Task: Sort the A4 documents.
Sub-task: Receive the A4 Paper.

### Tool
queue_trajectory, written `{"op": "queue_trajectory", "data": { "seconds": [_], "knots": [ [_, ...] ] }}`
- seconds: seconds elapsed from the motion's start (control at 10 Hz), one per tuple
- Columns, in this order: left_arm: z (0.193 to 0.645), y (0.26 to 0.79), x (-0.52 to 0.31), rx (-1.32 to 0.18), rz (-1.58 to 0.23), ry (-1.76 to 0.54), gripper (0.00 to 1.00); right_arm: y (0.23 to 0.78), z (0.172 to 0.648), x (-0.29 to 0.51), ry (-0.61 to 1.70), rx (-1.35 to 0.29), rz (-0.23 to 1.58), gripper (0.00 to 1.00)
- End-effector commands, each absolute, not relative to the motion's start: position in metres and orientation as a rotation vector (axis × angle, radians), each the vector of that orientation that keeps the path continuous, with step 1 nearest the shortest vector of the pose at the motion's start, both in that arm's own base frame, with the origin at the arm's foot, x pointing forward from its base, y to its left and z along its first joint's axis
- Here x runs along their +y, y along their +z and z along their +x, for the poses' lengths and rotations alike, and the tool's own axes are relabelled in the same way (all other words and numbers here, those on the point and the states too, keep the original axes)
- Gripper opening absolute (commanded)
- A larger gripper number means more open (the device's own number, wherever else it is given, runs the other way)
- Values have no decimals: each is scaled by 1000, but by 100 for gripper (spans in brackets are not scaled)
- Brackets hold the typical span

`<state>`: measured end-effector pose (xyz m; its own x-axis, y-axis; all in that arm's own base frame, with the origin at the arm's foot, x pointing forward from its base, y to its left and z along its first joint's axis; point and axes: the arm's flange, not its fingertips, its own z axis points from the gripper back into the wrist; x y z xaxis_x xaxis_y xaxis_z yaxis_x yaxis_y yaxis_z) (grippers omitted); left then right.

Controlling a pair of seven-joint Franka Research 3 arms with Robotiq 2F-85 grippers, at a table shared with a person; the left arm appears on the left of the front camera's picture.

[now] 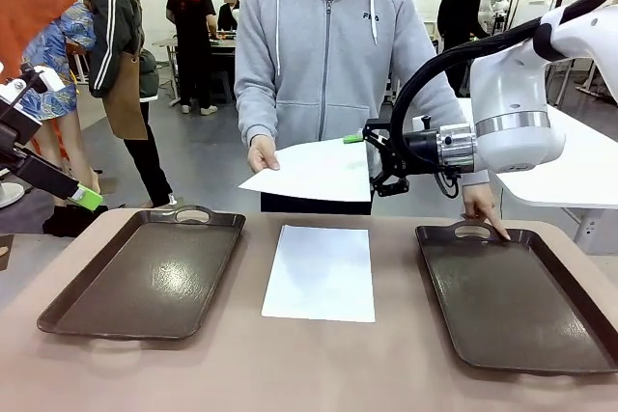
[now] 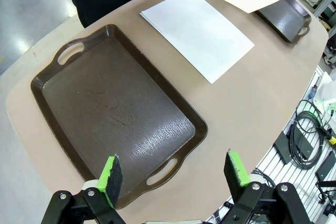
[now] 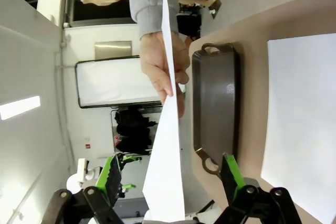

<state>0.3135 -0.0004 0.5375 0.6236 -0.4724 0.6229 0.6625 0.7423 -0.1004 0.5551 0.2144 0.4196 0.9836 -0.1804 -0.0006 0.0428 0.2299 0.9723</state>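
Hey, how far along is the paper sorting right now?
Done: nothing; the dark brown left tray and dark brown right tray hold no paper. In hand: a person's hand offers a white paper sheet between the open fingers of the right gripper, not yet gripped. Left: that sheet and the second white sheet lying between the trays. The left gripper hangs open above the left tray.

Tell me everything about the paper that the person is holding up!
The held sheet is plain white, blank, thin paper, rectangular, nearly flat. The person's hand pinches one edge, holding it in the air. Its other edge lies between the open jaws of the right gripper, not yet clamped.
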Motion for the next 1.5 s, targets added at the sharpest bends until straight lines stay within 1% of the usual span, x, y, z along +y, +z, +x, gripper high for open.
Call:
{"op": "queue_trajectory", "data": {
  "seconds": [0.0, 0.2, 0.3, 0.4, 0.5, 0.6, 0.7, 0.8, 0.9, 1.0, 1.1, 1.2, 1.3, 1.4],
  "knots": [
    [314, 537, 1, -610, -353, -667, 100, 413, 559, 216, -154, -95, 1379, 100],
    [314, 537, 1, -610, -353, -667, 100, 410, 556, 217, -138, -77, 1354, 100],
    [314, 537, 1, -610, -353, -667, 100, 410, 555, 216, -133, -71, 1344, 90],
    [314, 537, 1, -610, -353, -667, 100, 410, 556, 216, -132, -68, 1338, 82],
    [314, 537, 1, -610, -353, -667, 100, 410, 556, 216, -128, -67, 1335, 71],
    [314, 537, 1, -610, -353, -667, 100, 410, 555, 216, -129, -67, 1332, 63],
    [314, 537, 1, -610, -353, -667, 100, 409, 555, 217, -127, -70, 1329, 52],
    [314, 537, 1, -610, -353, -667, 100, 409, 555, 217, -129, -66, 1333, 44],
    [314, 537, 1, -610, -353, -667, 100, 410, 555, 216, -134, -65, 1340, 53],
    [314, 537, 1, -610, -353, -667, 100, 410, 555, 217, -130, -65, 1341, 25],
    [314, 537, 1, -610, -353, -667, 100, 410, 554, 218, -128, -63, 1342, 34],
    [314, 537, 1, -610, -353, -667, 100, 409, 554, 218, -128, -62, 1341, 6],
    [314, 537, 1, -610, -353, -667, 100, 408, 554, 219, -128, -65, 1335, 15],
    [314, 537, 1, -610, -353, -667, 100, 407, 553, 219, -130, -63, 1333, 0]
  ]
}}
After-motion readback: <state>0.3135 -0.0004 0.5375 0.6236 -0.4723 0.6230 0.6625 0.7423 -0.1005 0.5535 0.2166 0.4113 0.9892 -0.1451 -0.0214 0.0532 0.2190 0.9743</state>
